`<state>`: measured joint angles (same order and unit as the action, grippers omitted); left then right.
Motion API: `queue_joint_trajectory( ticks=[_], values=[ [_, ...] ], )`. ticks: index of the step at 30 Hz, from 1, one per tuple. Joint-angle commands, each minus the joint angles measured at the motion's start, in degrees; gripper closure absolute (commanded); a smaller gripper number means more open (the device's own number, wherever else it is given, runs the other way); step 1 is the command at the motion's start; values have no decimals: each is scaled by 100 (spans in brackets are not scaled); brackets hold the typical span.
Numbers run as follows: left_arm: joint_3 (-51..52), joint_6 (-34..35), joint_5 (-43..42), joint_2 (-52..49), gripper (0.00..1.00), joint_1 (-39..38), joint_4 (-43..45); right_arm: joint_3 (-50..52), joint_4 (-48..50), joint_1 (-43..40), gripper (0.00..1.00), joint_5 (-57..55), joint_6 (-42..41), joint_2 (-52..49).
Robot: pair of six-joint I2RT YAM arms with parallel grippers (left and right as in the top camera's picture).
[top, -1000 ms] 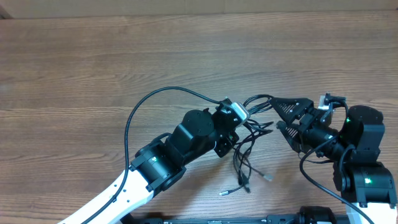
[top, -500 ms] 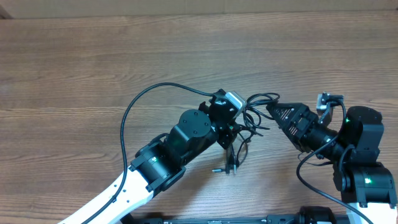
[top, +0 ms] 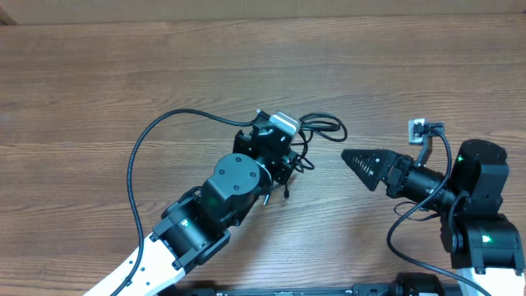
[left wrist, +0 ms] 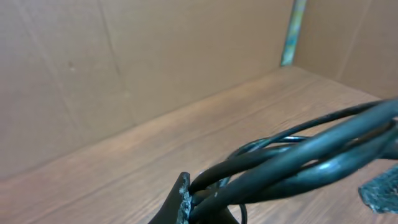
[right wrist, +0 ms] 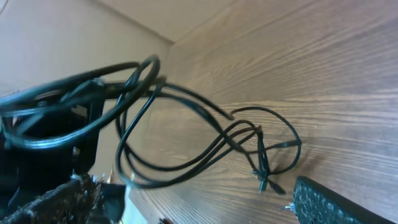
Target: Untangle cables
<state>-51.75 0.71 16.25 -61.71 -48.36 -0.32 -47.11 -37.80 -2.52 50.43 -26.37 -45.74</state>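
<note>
Wood table [top: 99, 74] across the whole overhead view, with brown cardboard wall [left wrist: 93, 74] behind it in the left wrist view.
Next, left arm [top: 222, 193]: reaches in from the lower-left corner to table centre, thick black wire [top: 131, 173] arching out on its left side.
Then right arm [top: 477, 189]: sits at the right edge, points left toward centre.
At left gripper [top: 289, 141]: clamped on the cables [left wrist: 292, 155], bundle pinched at the finger edge and running out to the right in the left wrist view.
At right gripper [top: 350, 156]: released, fingers [right wrist: 329, 202] spread wide in the right wrist view, nothing between them. Looks like a narrow wedge from overhead. Just right of the cables, not touching, bare table between.
For the cables: one tangled bunch at table centre, gathered at left gripper. One loop [top: 329, 122] sticks out right toward right gripper. Strands cross and twist over each other in the right wrist view. Loop on the table or lifted: cannot tell.
Plug ends [top: 286, 193]: hang below left gripper, close beside left arm.
Small white wrist camera on right arm, well apart from the bunch.
</note>
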Motion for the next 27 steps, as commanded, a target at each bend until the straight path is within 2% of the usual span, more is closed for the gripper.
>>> queue_joint_trajectory(
  ticks=[1, 5, 8, 12, 20, 23, 27],
  values=[
    [-105, -293, -83, 109, 96, 11, 407, -122, 92, 22, 1, 662, 763, 66],
    [-105, -339, -1132, 109, 96, 11, 999, -122, 131, 22, 1, 1213, 1298, 66],
    [-105, 155, -1720, 105, 96, 11, 1228, -122, 129, 22, 1, 1244, 1296, 66],
    [-105, 232, -2024, 96, 96, 7, 1484, -122, 168, 24, 1, 1414, 1342, 66],
    [-105, 474, -2039, 96, 96, -4, 1891, -122, 160, 33, 1, 2575, 2450, 66],
    [-105, 710, -2085, 96, 96, -4, 2061, -122, 142, 33, 1, 2509, 2498, 66],
    [-105, 769, -2531, 96, 96, -4, 2387, -122, -52, 33, 1, 1895, 2492, 63]
  ],
)
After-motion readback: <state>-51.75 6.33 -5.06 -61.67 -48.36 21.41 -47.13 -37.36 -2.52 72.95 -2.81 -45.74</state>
